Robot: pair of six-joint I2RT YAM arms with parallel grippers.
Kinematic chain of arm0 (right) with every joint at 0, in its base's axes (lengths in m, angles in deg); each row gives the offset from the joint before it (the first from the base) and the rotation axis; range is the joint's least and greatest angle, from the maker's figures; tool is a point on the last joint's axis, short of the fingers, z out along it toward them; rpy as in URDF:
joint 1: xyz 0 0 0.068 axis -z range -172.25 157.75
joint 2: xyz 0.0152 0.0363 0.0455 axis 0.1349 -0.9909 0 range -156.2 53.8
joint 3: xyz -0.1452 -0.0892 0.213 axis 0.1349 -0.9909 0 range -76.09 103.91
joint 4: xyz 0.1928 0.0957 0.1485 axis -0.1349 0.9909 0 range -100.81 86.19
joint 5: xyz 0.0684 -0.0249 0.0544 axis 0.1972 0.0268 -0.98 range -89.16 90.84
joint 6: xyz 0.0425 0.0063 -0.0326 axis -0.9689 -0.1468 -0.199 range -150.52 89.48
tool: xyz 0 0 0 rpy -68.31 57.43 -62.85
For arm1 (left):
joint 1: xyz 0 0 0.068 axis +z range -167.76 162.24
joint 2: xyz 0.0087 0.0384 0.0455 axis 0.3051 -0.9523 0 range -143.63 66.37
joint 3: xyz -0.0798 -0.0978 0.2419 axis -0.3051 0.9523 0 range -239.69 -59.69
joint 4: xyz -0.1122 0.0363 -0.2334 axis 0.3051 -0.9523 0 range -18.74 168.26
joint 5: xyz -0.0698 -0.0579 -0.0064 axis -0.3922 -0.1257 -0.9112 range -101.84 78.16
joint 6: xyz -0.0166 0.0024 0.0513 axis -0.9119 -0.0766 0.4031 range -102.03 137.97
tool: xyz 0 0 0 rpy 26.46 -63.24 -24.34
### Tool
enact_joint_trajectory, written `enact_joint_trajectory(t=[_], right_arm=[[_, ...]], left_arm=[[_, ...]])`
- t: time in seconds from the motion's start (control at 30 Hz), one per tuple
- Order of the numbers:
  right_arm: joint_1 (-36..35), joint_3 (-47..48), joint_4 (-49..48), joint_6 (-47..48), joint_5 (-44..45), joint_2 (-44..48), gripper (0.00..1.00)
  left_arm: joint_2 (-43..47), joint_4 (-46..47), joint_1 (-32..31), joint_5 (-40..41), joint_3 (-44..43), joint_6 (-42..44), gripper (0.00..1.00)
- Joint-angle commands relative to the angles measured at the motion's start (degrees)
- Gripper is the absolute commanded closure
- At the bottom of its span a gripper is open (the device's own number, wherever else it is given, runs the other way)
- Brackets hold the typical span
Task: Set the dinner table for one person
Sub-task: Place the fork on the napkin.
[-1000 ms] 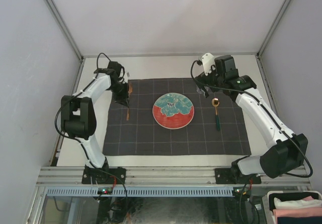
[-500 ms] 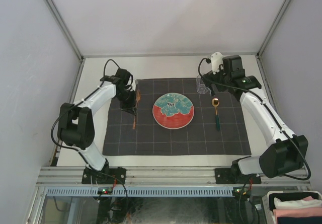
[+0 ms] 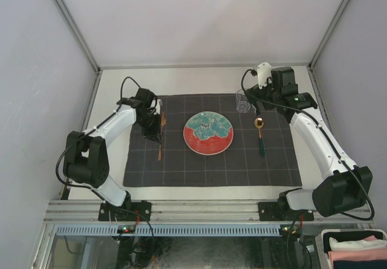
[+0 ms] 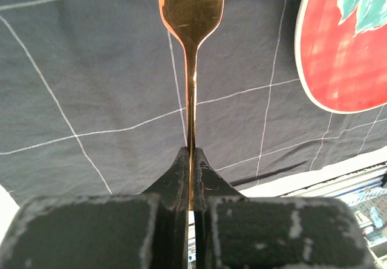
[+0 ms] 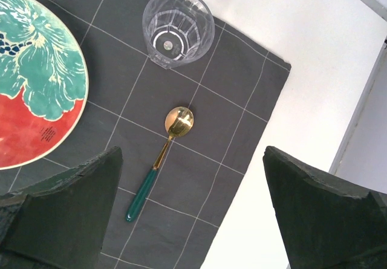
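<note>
Plate [image 3: 208, 133] lies between left tool's [image 4: 190, 160] fork [image 4: 191, 15] and spoon [image 3: 260, 137], glass [image 3: 242, 102] nearby.

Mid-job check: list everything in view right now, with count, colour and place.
dinner table: one, off-white, under everything
checked cloth: one, dark grey, middle of the table
plate: one, red and teal, centre of the cloth
glass: one, clear, upright, far right of the cloth
spoon: one, gold bowl, green handle, right of the plate
fork: one, copper-gold, left of the plate
folded cloths: white and pink, bin at near right
left gripper: black, shut on the fork
right gripper: black, open, empty, above the spoon
</note>
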Motion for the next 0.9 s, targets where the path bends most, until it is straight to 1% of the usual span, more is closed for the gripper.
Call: enact_joint_trajectory(t=[0.0, 0.37, 0.53, 0.87], right_arm=[[0.2, -0.2, -1.9, -1.2, -0.8, 1.7, 0.0], [0.3, -0.2, -0.9, -0.6, -0.6, 2.2, 0.0], [0.8, -0.2, 0.0, -0.5, -0.8, 2.8, 0.0], [2.3, -1.1, 0.4, -0.7, -1.0, 3.9, 0.0]], left_arm=[[3.8, 2.5, -0.5, 0.2, 2.3, -2.4, 1.0], [-1.3, 4.2, -1.5, -1.3, 1.4, -4.1, 1.0], [-3.9, 6.1, -2.0, -1.1, 2.1, -3.7, 1.0], [-6.6, 6.5, -2.3, -0.6, 1.4, -2.8, 1.0]])
